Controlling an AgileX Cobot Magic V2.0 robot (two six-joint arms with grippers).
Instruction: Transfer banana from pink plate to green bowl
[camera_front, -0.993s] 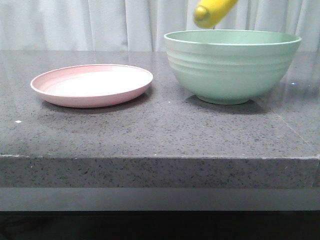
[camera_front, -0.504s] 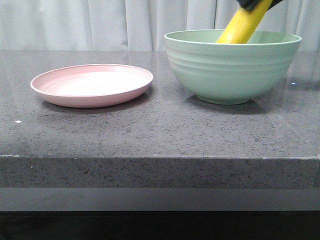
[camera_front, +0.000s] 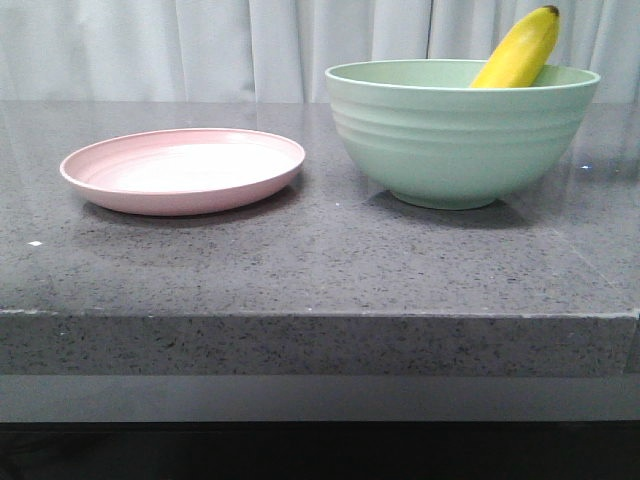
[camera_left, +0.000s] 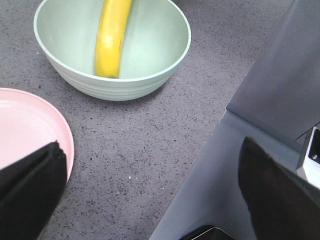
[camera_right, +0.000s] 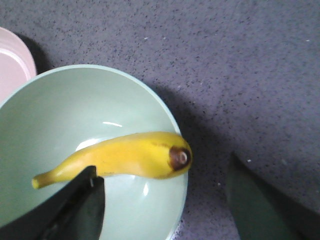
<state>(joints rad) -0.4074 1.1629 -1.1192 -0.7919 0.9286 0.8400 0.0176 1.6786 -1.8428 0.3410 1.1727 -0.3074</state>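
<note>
The banana (camera_front: 518, 52) lies in the green bowl (camera_front: 455, 140), leaning on the bowl's right rim with its dark tip sticking up above it. It shows in the left wrist view (camera_left: 111, 37) and the right wrist view (camera_right: 120, 157) too. The pink plate (camera_front: 185, 170) sits empty on the left. My right gripper (camera_right: 165, 200) is open above the bowl (camera_right: 60, 130), holding nothing. My left gripper (camera_left: 150, 195) is open over the counter near the plate (camera_left: 25, 125), well short of the bowl (camera_left: 120, 85). Neither gripper shows in the front view.
The grey speckled counter (camera_front: 320, 260) ends in a front edge close to the camera. A white curtain (camera_front: 200, 50) hangs behind. A lower grey surface (camera_left: 260, 120) lies beside the counter in the left wrist view.
The banana came down from above into the bowl and was let go. The right gripper has moved out of the front view.
</note>
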